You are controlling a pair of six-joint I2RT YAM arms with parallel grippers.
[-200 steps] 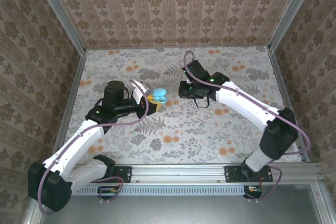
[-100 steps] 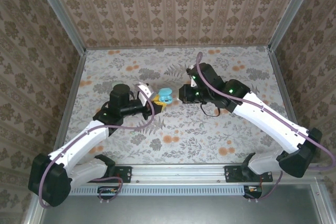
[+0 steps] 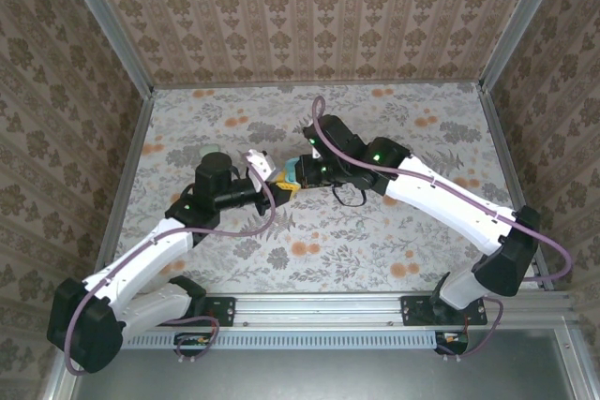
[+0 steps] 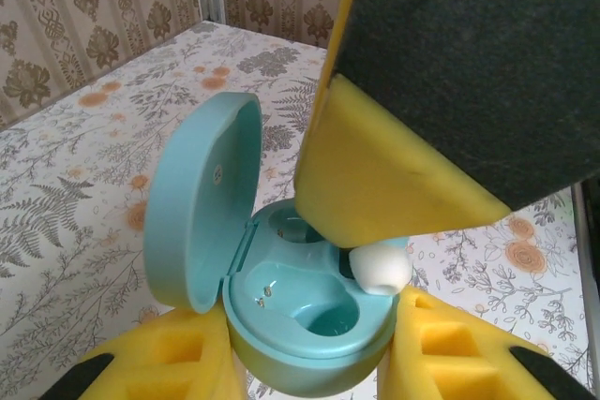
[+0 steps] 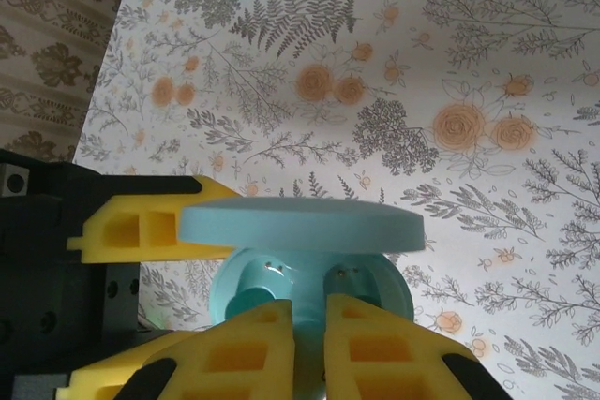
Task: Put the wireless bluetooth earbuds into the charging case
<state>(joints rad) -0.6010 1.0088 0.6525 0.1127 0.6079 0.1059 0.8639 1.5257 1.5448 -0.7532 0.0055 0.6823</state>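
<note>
Charging case, one only, sits with its lid open, clamped between the two yellow fingers of the left end effector above the floral tabletop. The right end effector pinches one earbud, whose white tip shows beside the case's two wells.

- Long links on the left arm and right arm have white shells. Joint housings and bases are black.
- A purple cable runs in loops along each arm.
- There is a small green LED on each wrist section.
- The left gripper and right gripper have yellow wedge-shaped fingers with hollow cells, on black bodies.
- One finger has a dark matte face.
</note>
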